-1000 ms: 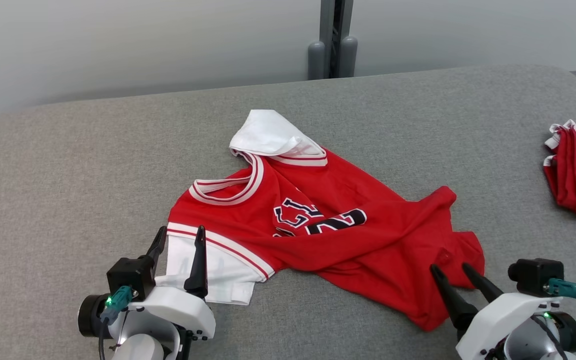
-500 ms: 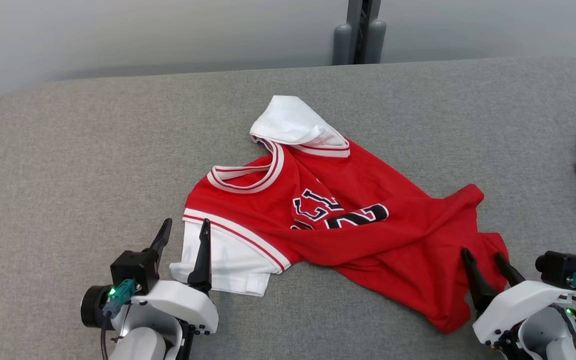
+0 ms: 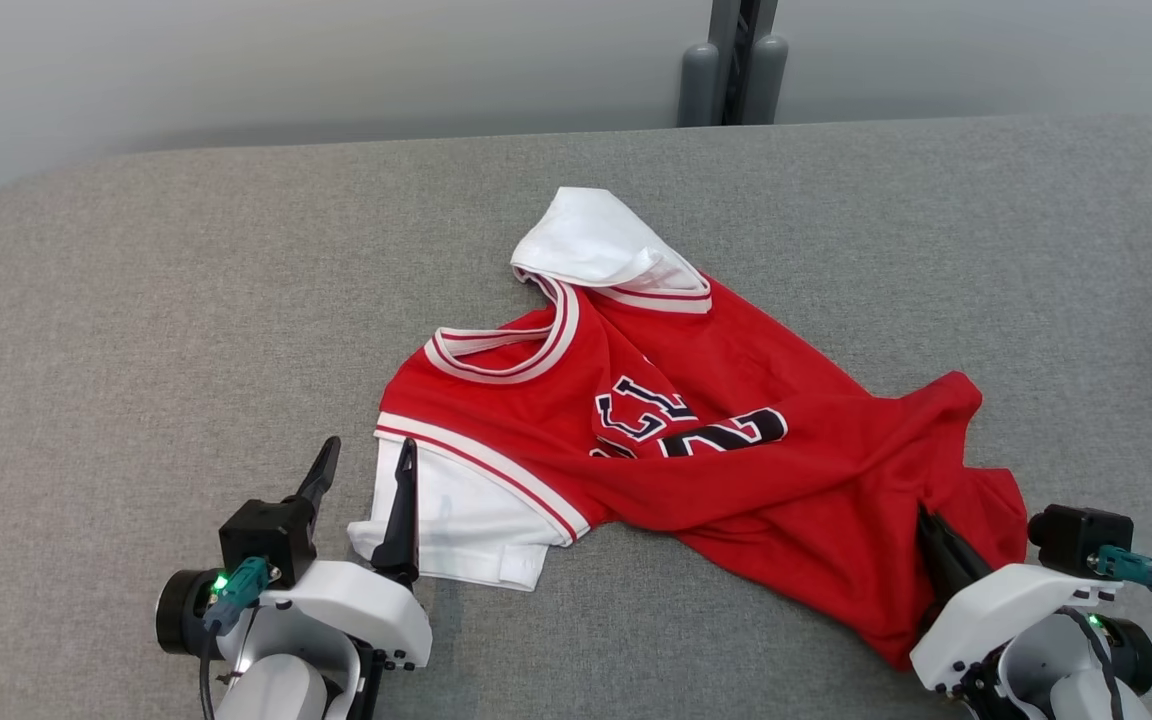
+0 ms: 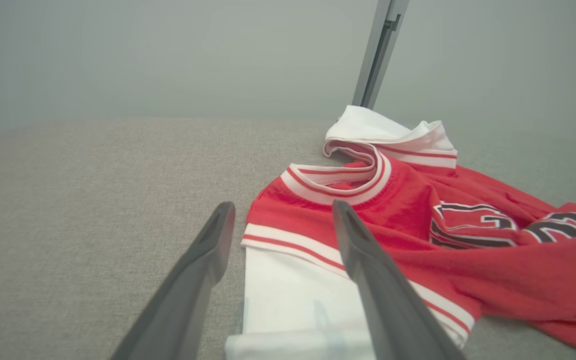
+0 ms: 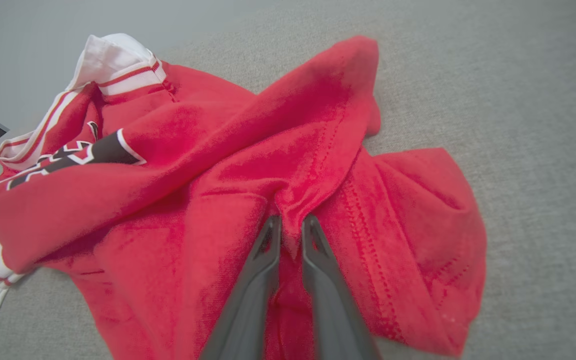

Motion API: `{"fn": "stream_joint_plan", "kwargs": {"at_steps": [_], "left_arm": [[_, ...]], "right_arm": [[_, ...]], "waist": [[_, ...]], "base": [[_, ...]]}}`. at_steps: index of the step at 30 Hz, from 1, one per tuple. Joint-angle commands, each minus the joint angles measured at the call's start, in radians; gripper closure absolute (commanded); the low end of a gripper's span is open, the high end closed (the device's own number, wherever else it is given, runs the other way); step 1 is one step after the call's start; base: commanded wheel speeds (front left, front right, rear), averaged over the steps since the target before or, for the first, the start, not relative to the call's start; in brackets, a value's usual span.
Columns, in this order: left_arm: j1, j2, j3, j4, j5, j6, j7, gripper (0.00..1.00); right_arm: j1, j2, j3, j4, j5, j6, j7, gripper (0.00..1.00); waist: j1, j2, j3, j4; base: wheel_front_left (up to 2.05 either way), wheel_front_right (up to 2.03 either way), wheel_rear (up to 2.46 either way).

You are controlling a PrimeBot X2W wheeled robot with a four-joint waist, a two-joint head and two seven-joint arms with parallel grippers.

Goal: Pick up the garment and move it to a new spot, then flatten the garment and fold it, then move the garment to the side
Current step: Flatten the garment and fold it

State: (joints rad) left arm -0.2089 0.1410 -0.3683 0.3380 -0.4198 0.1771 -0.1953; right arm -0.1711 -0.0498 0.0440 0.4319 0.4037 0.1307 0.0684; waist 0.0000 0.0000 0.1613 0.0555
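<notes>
At garment (image 3: 736, 480) hem, right end effector (image 5: 290, 222) pinches fold; left end effector (image 3: 368, 448) spread over sleeve (image 3: 456, 520).

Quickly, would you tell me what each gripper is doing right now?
Left gripper: open, holding nothing.
Right gripper: shut on a fold of the jersey.

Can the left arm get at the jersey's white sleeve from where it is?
Probably yes: the left gripper is open and straddles the edge of the white sleeve, with nothing in the way.
</notes>
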Motion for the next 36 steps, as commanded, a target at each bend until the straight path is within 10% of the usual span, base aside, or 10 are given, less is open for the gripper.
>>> {"fn": "stream_joint_plan", "kwargs": {"at_steps": [1, 26, 36], "left_arm": [[-0.008, 0.007, 0.002, -0.003, -0.002, 0.006, -0.002, 0.00], [0.043, 0.030, 0.010, 0.028, -0.031, 0.044, 0.037, 0.00], [0.063, 0.042, -0.055, 0.021, -0.055, -0.024, 0.149, 0.00]], "right_arm": [[-0.011, -0.006, 0.001, 0.000, 0.003, 0.000, -0.012, 1.00], [0.051, -0.019, -0.179, -0.341, -0.059, 0.000, -0.048, 1.00], [0.069, -0.006, -0.167, -0.349, -0.053, 0.000, -0.018, 1.00]], "waist": [[0.0000, 0.0000, -0.003, -0.002], [0.0000, 0.0000, -0.069, -0.056], [0.0000, 0.0000, -0.060, -0.052]], "base": [[0.00, 0.00, 0.00], [0.00, 0.00, 0.00], [0.00, 0.00, 0.00]]}}
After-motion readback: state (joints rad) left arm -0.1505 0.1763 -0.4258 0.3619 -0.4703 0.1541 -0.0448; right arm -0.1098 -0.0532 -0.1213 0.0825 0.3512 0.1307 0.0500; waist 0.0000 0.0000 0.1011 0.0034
